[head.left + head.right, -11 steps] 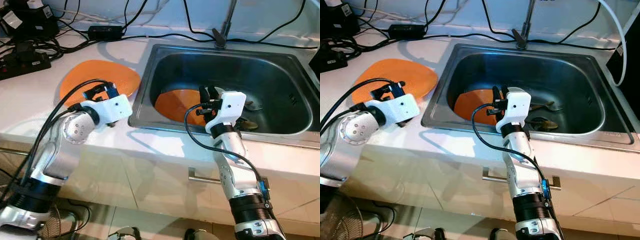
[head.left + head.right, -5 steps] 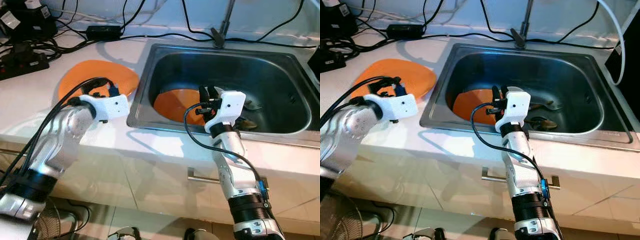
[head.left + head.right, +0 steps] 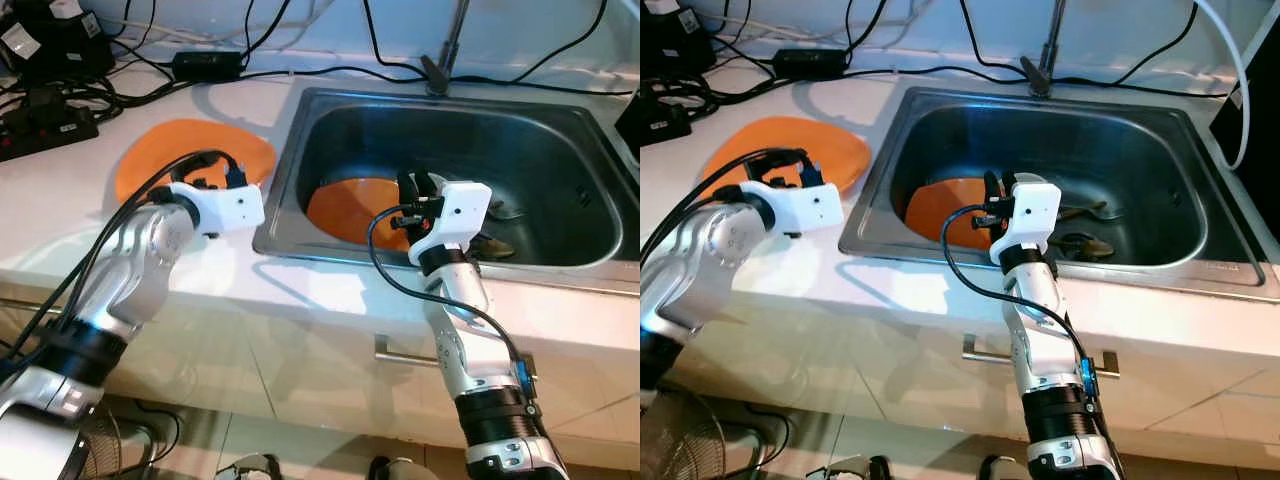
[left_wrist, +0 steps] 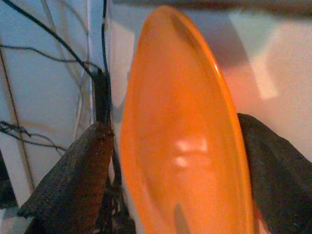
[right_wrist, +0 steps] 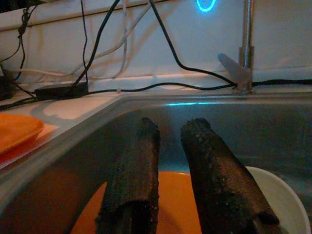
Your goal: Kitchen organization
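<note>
On the left I see a power strip (image 3: pixel 45 125) with cables on the white tabletop (image 3: pixel 60 215). My left end effector (image 3: pixel 205 185) is at the orange plate (image 3: pixel 190 150) beside the sink (image 3: pixel 560 130), its fingers (image 4: pixel 73 185) open on both sides of the plate's rim. In the sink a second orange plate (image 3: pixel 350 205) lies flat. My right end effector (image 3: pixel 420 188) hovers above it, fingers (image 5: pixel 131 170) slightly apart, holding nothing. A spoon (image 3: pixel 505 212) lies further right.
</note>
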You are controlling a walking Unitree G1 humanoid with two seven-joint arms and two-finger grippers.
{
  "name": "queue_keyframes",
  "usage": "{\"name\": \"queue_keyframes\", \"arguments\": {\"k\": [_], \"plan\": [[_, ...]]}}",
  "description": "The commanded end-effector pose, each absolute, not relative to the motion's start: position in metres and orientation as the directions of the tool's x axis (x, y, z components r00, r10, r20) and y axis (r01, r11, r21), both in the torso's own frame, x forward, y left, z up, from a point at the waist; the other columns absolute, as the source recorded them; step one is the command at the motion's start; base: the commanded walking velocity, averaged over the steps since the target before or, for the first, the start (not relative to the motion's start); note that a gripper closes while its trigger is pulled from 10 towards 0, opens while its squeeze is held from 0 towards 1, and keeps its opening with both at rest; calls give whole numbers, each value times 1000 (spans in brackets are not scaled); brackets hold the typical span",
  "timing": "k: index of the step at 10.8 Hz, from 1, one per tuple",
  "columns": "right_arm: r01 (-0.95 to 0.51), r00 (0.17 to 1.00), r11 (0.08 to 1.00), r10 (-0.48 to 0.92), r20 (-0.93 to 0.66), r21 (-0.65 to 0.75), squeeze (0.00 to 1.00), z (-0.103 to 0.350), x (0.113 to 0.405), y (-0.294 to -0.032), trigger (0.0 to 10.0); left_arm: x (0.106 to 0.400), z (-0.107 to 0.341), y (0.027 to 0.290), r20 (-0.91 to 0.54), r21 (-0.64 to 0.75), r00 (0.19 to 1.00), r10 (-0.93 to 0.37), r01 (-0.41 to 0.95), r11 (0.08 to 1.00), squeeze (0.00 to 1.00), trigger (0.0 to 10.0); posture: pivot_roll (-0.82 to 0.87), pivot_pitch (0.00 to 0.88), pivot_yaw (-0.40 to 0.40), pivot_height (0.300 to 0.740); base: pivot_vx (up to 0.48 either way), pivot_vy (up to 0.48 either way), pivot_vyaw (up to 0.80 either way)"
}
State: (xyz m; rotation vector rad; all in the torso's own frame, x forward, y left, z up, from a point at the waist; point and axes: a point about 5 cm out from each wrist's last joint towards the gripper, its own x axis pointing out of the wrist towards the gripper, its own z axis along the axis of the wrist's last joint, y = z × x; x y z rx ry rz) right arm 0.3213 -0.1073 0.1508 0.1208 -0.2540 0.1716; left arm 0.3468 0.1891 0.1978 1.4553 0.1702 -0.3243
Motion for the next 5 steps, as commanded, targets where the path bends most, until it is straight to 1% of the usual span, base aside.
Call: {"name": "queue_keyframes", "arguments": {"k": [1, 3, 4, 5], "plan": [[-167, 966, 979, 139, 220, 115, 0, 141, 321, -110, 10000, 347, 180, 199, -378, 923, 925, -38, 380, 67, 0, 10000, 62, 95, 23, 740, 0, 0, 0], [-168, 966, 979, 141, 218, 113, 0, 141, 321, -109, 10000, 350, 175, 204, -391, 918, 920, 5, 390, 71, 0, 10000, 59, 92, 24, 740, 0, 0, 0], [-169, 966, 979, 142, 217, 113, 0, 140, 321, -109, 10000, 349, 171, 201, -412, 908, 911, -3, 411, 81, 0, 0, 59, 89, 24, 740, 0, 0, 0], [-170, 966, 979, 143, 216, 113, 0, 140, 321, -109, 10000, 349, 167, 199, -425, 901, 905, -14, 425, 84, 0, 0, 58, 89, 25, 740, 0, 0, 0]]}}
